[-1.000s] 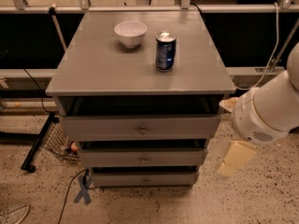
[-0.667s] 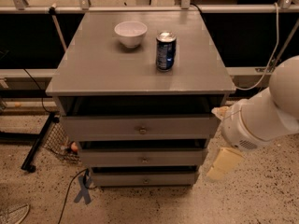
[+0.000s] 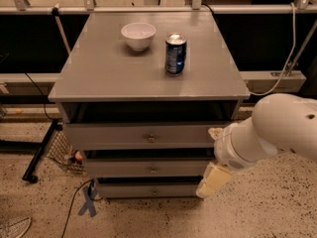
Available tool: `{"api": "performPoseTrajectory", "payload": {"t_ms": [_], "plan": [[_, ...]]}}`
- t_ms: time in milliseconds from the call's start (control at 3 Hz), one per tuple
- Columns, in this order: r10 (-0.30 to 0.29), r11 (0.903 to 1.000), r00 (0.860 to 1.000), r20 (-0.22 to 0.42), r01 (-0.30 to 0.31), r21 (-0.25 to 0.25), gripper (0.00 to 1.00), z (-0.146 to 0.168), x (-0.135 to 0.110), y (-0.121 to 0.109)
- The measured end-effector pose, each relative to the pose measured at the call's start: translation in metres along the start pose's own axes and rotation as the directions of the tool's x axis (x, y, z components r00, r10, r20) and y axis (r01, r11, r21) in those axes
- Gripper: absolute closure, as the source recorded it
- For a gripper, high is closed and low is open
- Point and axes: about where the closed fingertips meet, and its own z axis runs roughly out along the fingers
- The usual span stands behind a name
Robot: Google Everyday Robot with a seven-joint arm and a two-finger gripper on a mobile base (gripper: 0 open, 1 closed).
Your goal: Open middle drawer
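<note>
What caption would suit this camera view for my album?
Gripper by the middle drawer's right end; bowl and can atop the cabinet.

Grey all over here: the cabinet top (image 3: pixel 99 73) is flat matte grey, and the middle drawer (image 3: pixel 119 168) matches it, plain grey front with a small brassy knob. White bowl (image 3: pixel 138 35), dark blue soda can (image 3: pixel 176 54) with a silver lid. The gripper (image 3: pixel 212 178), pale cream, hangs just beside the middle drawer's right end, under a glossy white arm (image 3: pixel 277 130). Floor (image 3: pixel 277 207) beige, speckled dark, with blue tape (image 3: pixel 88 202) on it.
</note>
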Motion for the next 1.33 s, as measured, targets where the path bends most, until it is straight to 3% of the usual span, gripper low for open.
{"api": "performPoseTrajectory", "payload": {"t_ms": [333, 667, 1333], "plan": [[0.042, 0.9987, 0.999, 0.03, -0.041, -0.029, 0.0, 0.047, 0.003, -0.001], [0.042, 0.9987, 0.999, 0.03, -0.041, -0.029, 0.0, 0.047, 0.003, -0.001], [0.109, 0.9927, 0.994, -0.017, -0.109, -0.051, 0.0, 0.1, 0.023, 0.001]]}}
